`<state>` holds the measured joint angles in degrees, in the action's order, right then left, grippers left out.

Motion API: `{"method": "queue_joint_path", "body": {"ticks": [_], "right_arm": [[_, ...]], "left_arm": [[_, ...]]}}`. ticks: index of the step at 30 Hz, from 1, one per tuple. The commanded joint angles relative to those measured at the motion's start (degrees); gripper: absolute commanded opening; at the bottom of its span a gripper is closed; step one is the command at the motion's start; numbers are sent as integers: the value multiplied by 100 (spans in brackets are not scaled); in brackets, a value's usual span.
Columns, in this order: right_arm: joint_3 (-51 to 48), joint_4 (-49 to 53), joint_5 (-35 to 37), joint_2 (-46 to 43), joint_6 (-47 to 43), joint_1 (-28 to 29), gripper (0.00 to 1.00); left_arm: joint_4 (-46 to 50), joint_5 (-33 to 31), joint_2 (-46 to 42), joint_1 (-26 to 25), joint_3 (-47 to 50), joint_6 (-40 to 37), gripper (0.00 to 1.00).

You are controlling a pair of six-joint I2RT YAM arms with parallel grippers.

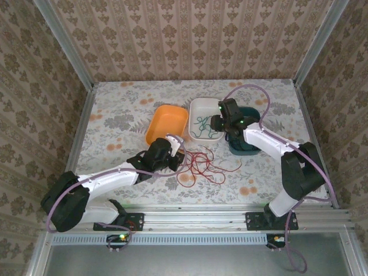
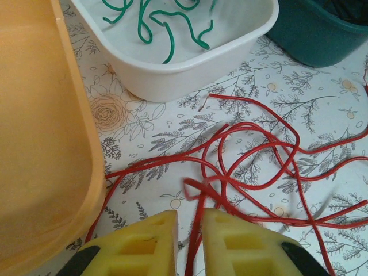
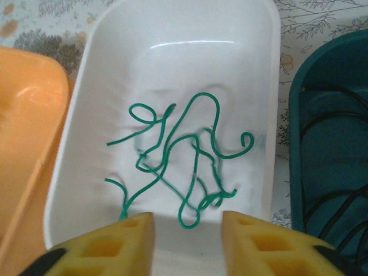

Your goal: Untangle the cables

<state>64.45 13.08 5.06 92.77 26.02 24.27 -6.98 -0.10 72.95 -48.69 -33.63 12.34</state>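
Yellow fingers (image 2: pixel 144 247) of left gripper (image 2: pixel 190 214), bottom centre of left wrist view, stand w/ a narrow gap. One red strand runs thru it, not pinched. Red cables (image 2: pixel 230 187) sprawl loose on tabletop (image 2: pixel 322 98), centre-right, betw. orange tray (image 2: pixel 40 144) at left and white tray (image 2: pixel 190 69) up top.

Right gripper (image 3: pixel 187 217), bottom of right wrist view: jaws well apart, holding nothing, above green cables (image 3: pixel 198 150) inside white tray. Black cables (image 3: pixel 328 201) lie in teal tray (image 3: pixel 299 115), right edge.

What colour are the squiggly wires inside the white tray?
The cables are green, clearest in the right wrist view.
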Motion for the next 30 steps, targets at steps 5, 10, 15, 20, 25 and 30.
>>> {"method": "queue_joint_path", "body": {"ticks": [5, 10, 15, 20, 25, 30], "right_arm": [[-310, 262, -713, -788, -309, 66, 44], [-968, 756, -1851, -1237, -778, 552, 44], [-1513, 540, -3190, -1269, -975, 1127, 42], [-1412, 532, -3769, -807, -1301, 1306, 44], [-1007, 349, -4141, -143, -1504, 1350, 44], [-600, 184, -4624, 399, -1547, 1361, 42]], "left_arm": [[-14, -70, 144, 22, -52, 36, 19], [-59, -26, 214, 18, -75, 32, 19], [-47, 58, 185, 26, -96, 23, 14], [107, 113, 150, 30, -184, -12, 10], [143, 155, 114, 21, -214, -3, 9], [162, 159, 132, 21, -235, 30, 5]]}}
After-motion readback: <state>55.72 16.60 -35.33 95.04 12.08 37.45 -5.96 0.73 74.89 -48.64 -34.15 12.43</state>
